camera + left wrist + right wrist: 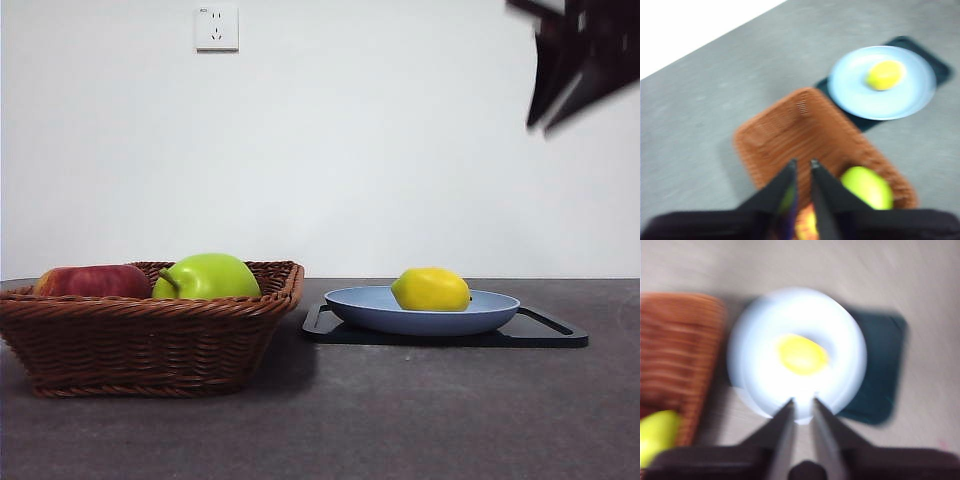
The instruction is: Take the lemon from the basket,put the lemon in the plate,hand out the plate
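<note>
Grey table: lemon [431, 289] on plate [365, 309]; basket [150, 345] beside; both claws nearly closed, empty.

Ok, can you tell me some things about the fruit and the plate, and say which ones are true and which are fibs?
1. The lemon lies in the plate. True.
2. The plate sits right on the bare table. False: it sits on a black tray.
3. The basket holds a green apple and a red apple. True.
4. The right gripper is holding the lemon. False: it holds nothing, above the plate.
5. The left gripper is above the basket. True.
</note>
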Available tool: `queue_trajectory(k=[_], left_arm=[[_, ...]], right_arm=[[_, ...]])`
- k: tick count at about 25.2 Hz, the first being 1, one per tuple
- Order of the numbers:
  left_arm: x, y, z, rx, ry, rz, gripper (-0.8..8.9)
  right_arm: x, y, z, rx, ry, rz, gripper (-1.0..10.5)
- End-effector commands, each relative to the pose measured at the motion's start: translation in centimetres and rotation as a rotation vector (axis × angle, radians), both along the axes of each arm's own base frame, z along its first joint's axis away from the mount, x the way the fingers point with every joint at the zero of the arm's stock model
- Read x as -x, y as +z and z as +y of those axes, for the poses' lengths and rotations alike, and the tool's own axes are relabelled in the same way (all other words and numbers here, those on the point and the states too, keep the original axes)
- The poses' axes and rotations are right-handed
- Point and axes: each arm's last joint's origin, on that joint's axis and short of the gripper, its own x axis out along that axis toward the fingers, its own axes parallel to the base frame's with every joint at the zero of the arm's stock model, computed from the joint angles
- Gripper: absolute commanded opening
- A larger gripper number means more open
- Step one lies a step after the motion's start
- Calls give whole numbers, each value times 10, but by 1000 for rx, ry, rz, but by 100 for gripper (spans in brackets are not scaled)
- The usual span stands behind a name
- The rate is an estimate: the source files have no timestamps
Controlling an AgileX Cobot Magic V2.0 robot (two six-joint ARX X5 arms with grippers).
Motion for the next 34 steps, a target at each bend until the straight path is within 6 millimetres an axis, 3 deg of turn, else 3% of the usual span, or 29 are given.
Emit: queue_trajectory(k=[1, 4, 6, 12, 16, 20, 34], left_arm=[[-7, 1, 6, -23, 30, -18, 6], [-10, -3, 17, 46, 19, -45, 6], [-5, -11, 25, 102, 26, -108, 6], [20, -67, 52, 220, 79, -277, 6], [39, -97, 65, 302, 115, -301, 6], [57, -116, 76, 359, 123, -327, 6], [63, -117, 79, 365, 120, -331, 8]], right_arm=[[28, 15, 9, 36, 23, -139, 5], [73, 25, 18, 59, 12, -351, 5], [100, 22, 20, 48, 0, -478, 5], [150, -23, 10, 15, -77, -691, 5], [167, -48, 5, -12, -102, -754, 5], [179, -60, 0, -53, -123, -748, 5], [179, -61, 0, -69, -136, -734, 6]])
